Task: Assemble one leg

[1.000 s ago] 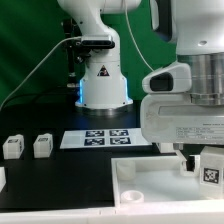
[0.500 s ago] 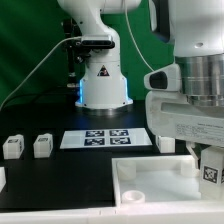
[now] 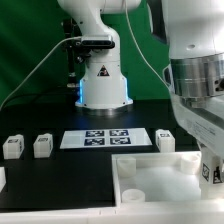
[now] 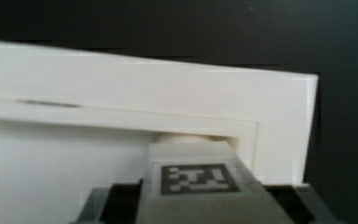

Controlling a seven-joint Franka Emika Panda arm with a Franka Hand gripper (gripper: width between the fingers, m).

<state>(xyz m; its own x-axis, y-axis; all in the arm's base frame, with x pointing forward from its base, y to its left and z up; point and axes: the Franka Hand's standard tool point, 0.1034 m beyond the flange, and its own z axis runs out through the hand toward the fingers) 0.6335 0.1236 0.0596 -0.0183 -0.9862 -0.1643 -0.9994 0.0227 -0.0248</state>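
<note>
The claw (image 4: 197,208) is clamped on a small white plastic cuboid leg (image 4: 197,172) whose black-and-white square marker tag faces the wrist camera. The leg stands in the large white square tray-like part (image 3: 150,180) with raised rims, close to one of its corners. In the exterior view the leg (image 3: 211,172) shows at the right edge, under the arm. Three more small white blocks (image 3: 42,146) stand on the black counter (image 3: 50,185), near the flat white marker board (image 3: 105,138).
</note>
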